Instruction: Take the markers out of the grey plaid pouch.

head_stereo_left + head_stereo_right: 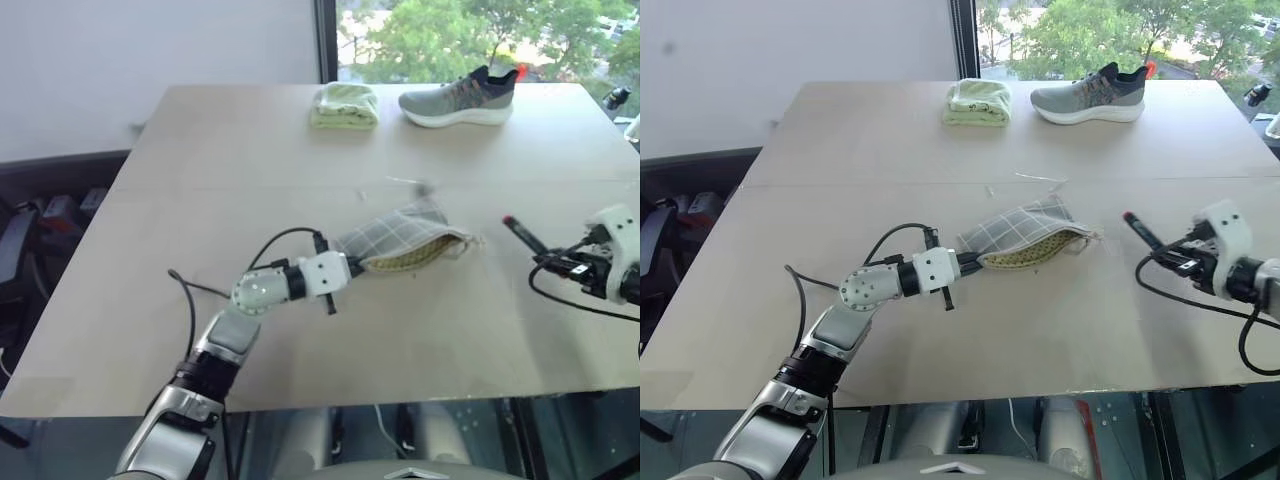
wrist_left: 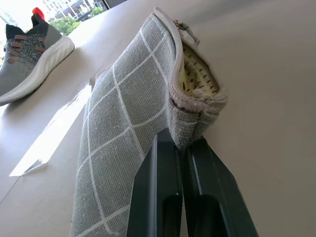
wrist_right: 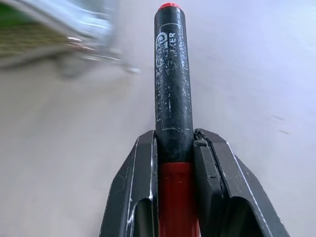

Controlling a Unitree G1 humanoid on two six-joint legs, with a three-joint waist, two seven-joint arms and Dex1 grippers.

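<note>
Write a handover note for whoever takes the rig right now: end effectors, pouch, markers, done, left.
Left end effector: shut on one end of the grey plaid pouch, mouth open, mid-table.
Right end effector: shut on the red marker, held off to the pouch's right.
Done: red marker out of the pouch.
Left: set it down; check the pouch for further markers, its inside cannot be seen.

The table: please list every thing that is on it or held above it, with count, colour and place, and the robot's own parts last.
table: one, light wood, under everything.
grey plaid pouch: one, grey with white lines, yellowish lining, table middle, mouth open, one end pinched.
red marker: one, black body, red ends, held right of the pouch.
folded cloth: one, pale green, far edge.
shoe: one, grey, white sole, far edge, right of the cloth.
left end effector: black fingers, shut on the pouch.
right end effector: black fingers, shut on the marker.
</note>
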